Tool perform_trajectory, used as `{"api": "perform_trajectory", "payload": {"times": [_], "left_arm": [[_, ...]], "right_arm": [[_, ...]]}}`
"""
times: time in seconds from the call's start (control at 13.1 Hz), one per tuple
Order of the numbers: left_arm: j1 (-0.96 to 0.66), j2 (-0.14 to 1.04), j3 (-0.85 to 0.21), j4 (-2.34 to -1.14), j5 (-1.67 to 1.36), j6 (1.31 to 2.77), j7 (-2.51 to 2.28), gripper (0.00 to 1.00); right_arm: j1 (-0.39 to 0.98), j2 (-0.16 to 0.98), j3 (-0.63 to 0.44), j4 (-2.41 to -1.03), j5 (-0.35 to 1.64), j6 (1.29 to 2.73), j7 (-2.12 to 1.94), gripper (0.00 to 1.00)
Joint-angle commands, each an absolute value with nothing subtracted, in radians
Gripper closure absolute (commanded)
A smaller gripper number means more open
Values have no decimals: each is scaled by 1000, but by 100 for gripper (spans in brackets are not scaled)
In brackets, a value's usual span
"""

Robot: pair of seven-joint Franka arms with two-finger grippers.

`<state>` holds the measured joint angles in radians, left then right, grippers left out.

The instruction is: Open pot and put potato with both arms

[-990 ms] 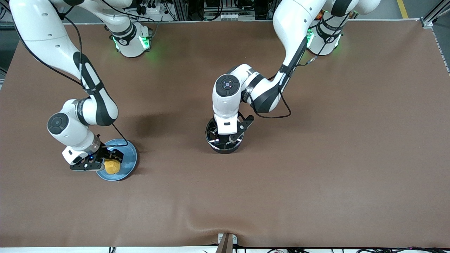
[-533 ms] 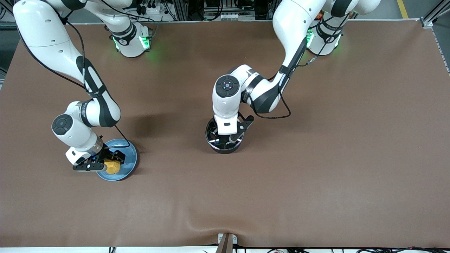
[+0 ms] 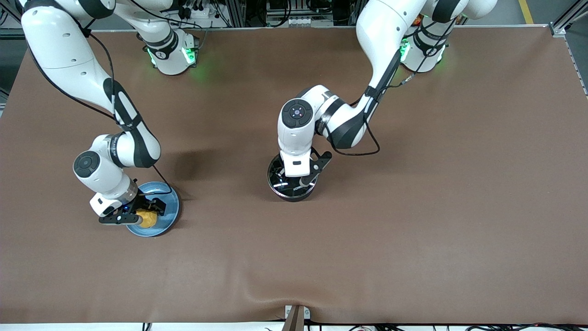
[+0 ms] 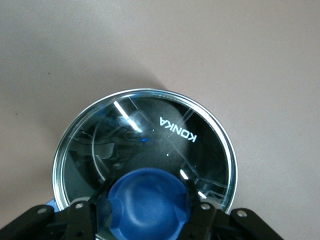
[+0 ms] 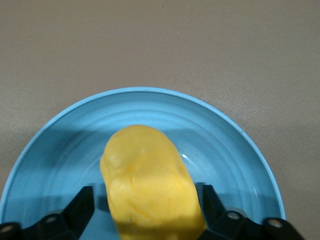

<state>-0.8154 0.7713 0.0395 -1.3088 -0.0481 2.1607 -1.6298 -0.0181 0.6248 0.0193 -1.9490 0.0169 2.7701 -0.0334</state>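
Both arms (image 3: 69, 46) wore glossy white shells with black joint bands, and black cables looped along them. Green lights glowed at the bases (image 3: 172, 55). Round black caps with small dots sat on the wrists (image 3: 297, 111).

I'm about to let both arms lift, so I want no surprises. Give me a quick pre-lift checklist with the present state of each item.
1. Left gripper shut on the lid's blue knob: ok.
2. Glass lid seated on the pot, not yet lifted: ok.
3. Potato lies on the blue plate, between the right gripper's fingers: ok.
4. Right gripper clamped on the potato: not ok; gaps show on both sides, so it is open.
5. Pot's handle clear of the left arm: cannot tell; the arm hides it in the front view.
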Motion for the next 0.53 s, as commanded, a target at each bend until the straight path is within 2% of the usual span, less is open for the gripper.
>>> {"api": "perform_trajectory", "payload": {"times": [0.0,0.15,0.46], "left_arm": [[-818,764,54,-1285,-40,2111,-1634,100],[-813,738,55,-1287,-40,2103,-1614,100],[-787,632,78,-1289,-37,2013,-1542,100]], "right_arm": [[-25,624,26,-1951,28,2784,-49,28],[-25,620,26,-1951,28,2784,-49,48],[-21,569,26,-1962,28,2767,-49,75]]}}
